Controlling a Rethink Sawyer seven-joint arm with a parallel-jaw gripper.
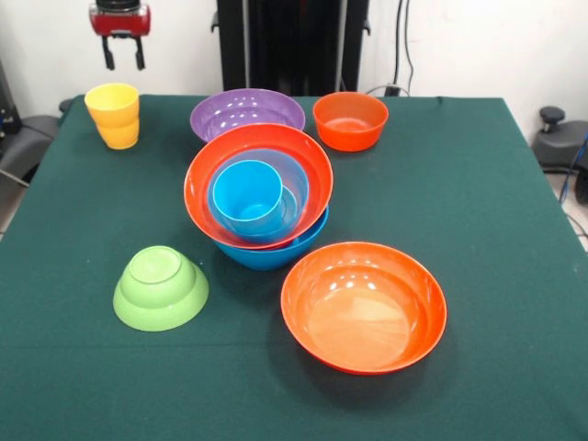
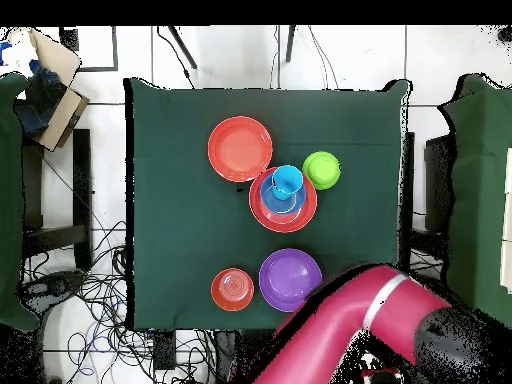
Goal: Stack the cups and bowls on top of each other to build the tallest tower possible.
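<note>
Tower (image 1: 259, 197) at table centre: tilted orange bowl on blue bowl, holding blue cup (image 1: 247, 192). Loose: large orange bowl (image 1: 364, 306), inverted lime bowl (image 1: 160, 288), purple bowl (image 1: 246, 112), small orange bowl (image 1: 350, 120), and yellow cup (image 1: 113, 115), possibly two nested.

Bright even light; glare on orange bowl (image 1: 364, 307).
</note>
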